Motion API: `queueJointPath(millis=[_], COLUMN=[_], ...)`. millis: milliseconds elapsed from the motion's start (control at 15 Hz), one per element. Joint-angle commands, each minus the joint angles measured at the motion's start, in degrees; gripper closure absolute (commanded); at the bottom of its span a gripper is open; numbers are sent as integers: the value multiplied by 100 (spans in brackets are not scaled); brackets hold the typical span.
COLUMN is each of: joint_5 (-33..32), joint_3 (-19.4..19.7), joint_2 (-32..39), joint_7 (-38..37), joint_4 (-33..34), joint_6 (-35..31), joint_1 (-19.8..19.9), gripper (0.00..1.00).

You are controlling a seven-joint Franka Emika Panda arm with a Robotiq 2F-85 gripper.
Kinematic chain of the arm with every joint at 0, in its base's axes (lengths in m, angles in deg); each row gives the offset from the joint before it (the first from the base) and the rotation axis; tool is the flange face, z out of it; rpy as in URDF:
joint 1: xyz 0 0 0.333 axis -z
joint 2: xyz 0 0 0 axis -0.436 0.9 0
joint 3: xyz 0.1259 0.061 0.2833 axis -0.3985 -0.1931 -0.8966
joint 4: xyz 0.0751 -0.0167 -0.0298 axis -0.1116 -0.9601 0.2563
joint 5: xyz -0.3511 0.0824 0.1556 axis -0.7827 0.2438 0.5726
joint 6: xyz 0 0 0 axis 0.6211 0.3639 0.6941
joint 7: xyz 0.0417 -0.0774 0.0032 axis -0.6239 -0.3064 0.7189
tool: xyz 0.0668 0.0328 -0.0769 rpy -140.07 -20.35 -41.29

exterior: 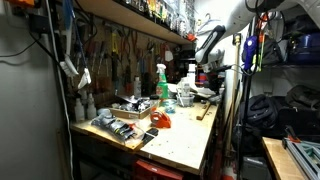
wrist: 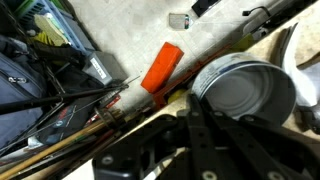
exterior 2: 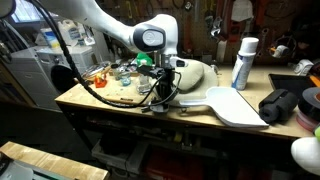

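In an exterior view, the gripper (exterior: 206, 70) hangs low at the far end of the cluttered worktop (exterior: 190, 145), beyond a green spray bottle (exterior: 161, 85). In an exterior view, it sits just above the worktop among dark cables (exterior 2: 115, 90), with a white scoop (exterior 2: 235, 105) near on its right. In the wrist view, a metal bowl (wrist: 245, 95) is held by its rim in the gripper and an orange block (wrist: 161, 66) lies farther left, apart from it. The gripper is closed on the bowl's rim. To set the bowl down cleanly, I would lower it, let go, and stay clear of the cables.
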Motion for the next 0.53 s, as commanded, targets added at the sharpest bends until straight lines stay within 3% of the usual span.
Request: queueJointPath(millis=[0, 267, 467], joint_5=[684, 1342, 1587], joint_3=[-206, -293, -321], joint_2=[87, 42, 59], joint_7=[31, 47, -1], joint_4=[87, 40, -60], joint_6=[-70, -392, -1050], joint_1=[263, 397, 403], gripper=[99, 99, 99])
